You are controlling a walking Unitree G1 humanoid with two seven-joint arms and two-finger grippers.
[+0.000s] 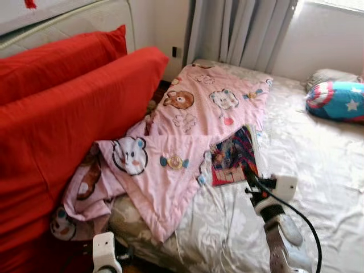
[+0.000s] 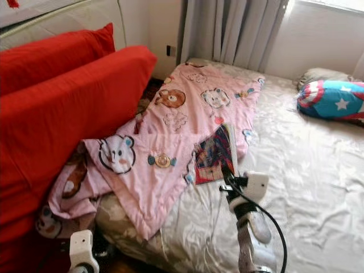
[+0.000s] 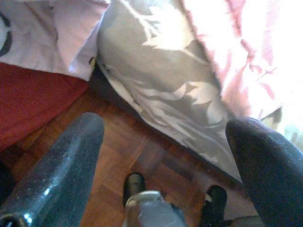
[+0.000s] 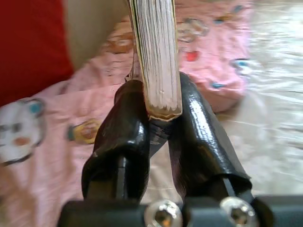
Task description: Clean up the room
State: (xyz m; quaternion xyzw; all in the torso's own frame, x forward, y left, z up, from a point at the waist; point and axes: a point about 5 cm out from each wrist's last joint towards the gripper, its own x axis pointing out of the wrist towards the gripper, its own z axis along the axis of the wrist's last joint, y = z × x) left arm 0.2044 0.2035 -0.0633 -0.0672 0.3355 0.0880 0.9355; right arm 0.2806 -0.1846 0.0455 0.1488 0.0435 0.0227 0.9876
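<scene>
Our right gripper (image 4: 158, 118) clamps the book (image 1: 233, 154) by its edge, tilted above the pink blanket (image 1: 187, 122). Our left gripper (image 3: 163, 156) hangs wide open. Tidying has barely begun: 1 blanket remains rumpled.
</scene>
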